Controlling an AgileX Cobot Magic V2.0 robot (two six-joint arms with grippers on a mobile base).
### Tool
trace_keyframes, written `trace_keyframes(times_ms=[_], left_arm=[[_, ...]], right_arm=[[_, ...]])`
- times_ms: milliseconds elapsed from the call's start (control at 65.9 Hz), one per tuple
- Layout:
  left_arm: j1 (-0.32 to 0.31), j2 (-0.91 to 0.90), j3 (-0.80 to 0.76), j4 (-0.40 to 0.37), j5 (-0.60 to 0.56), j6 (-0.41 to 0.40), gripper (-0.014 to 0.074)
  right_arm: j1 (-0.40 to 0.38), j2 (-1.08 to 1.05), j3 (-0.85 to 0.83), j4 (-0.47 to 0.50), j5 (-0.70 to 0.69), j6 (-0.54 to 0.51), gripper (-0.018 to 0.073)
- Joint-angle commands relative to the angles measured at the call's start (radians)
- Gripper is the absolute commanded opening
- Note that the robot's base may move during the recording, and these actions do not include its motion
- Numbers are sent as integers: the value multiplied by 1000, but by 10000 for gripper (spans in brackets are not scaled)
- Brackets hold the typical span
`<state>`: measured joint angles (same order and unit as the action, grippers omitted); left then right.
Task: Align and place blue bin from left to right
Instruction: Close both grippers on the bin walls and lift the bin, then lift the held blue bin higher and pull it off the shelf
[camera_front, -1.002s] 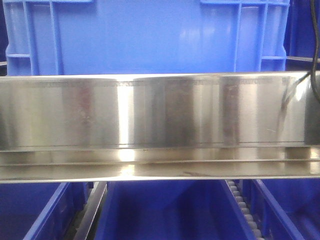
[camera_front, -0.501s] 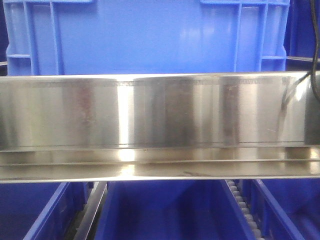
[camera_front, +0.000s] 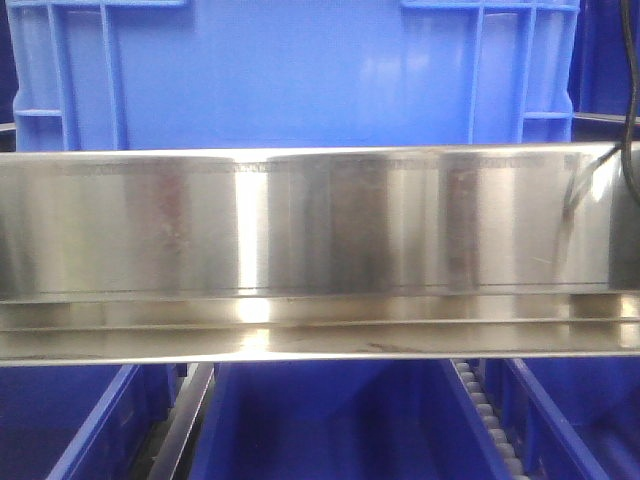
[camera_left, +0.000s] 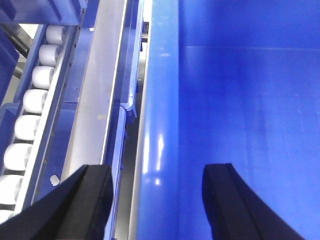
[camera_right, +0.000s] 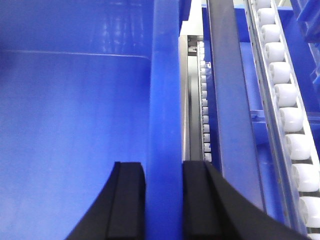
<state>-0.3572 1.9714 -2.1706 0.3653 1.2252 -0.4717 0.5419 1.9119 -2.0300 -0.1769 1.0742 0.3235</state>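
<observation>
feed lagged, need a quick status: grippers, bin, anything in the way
Left gripper open, straddling bin wall. Right gripper shut on opposite wall. Bin upright behind steel rail; roller tracks close alongside.

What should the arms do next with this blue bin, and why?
Probably close the left gripper on the blue bin: its fingers straddle the rim with gaps on both sides, while the right gripper looks clamped on the opposite rim.

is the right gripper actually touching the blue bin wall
Touching. The right wrist view shows the right gripper straddling the blue bin wall, both fingers flush against it with no gap.
</observation>
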Motion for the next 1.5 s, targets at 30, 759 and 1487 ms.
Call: trace_keyframes(times_ms=[30, 759, 1487], left_arm=[[-4, -1, -8, 0, -4, -9, 253], [-4, -1, -8, -27, -4, -9, -111], [-69, -162, -8, 3, -4, -13, -111]], right_arm=[[-3, 0, -5, -13, -10, -11, -68], [-3, 0, -5, -11, -36, -11, -70], [6, -189, -5, -32, 36, 52, -71]])
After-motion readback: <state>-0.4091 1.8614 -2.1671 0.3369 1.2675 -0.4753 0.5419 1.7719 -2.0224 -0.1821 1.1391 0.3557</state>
